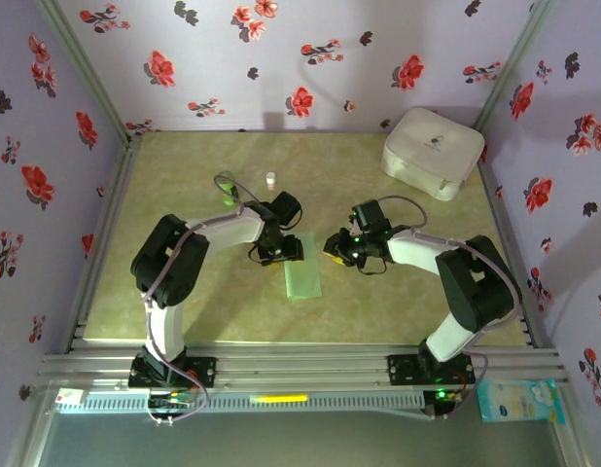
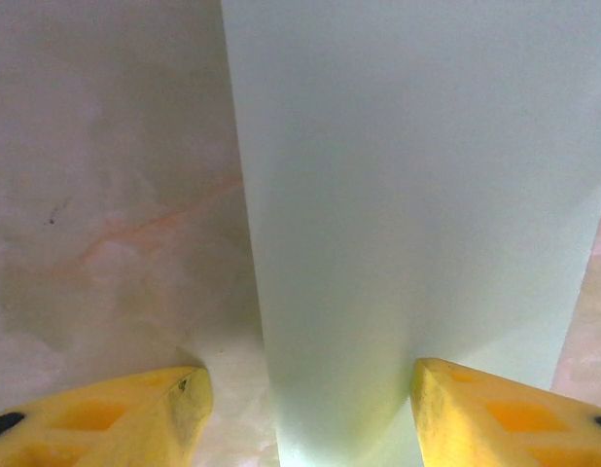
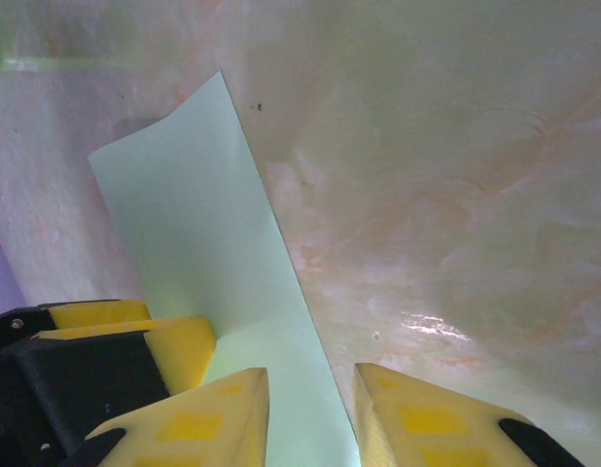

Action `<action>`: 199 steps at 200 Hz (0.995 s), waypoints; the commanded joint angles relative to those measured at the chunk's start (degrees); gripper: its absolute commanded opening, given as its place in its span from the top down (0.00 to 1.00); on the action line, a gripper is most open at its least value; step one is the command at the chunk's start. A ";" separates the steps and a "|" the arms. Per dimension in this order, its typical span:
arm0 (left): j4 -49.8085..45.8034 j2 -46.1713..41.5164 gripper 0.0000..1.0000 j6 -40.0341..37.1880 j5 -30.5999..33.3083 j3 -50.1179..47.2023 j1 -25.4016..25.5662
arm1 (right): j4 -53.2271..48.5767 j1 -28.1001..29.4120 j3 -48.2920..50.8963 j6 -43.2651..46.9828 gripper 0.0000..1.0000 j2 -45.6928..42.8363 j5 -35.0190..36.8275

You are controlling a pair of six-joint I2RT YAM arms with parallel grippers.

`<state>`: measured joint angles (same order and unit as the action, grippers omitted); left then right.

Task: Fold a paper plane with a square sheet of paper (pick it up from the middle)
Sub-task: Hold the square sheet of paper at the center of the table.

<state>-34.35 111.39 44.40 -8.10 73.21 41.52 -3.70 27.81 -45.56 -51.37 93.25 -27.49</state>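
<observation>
I see the green paper (image 1: 303, 280) lying flat in the middle of the table (image 1: 194, 302), folded into a long strip. My left claw (image 2: 310, 409) is down at its left long edge, about half open. The strip runs between its fingers and is not squeezed. My right claw (image 3: 310, 399) is just right of the strip, open a crack, holding nothing.

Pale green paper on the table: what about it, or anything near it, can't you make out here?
- Thin pale green paper sheet: part of the left long edge hidden under the left gripper, top view.
- Same sheet, left wrist view: cut off by the top and right edges.
- Small white object near the back, top view: too small to identify.
</observation>
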 commanded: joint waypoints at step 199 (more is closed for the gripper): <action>7.56 6.70 0.40 -0.08 -0.34 -3.32 0.76 | 6.06 5.62 -5.30 -0.13 1.00 9.10 -2.89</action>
<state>-34.33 111.42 44.60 -8.10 73.23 41.52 0.36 32.73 -49.01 -51.03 100.55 -30.06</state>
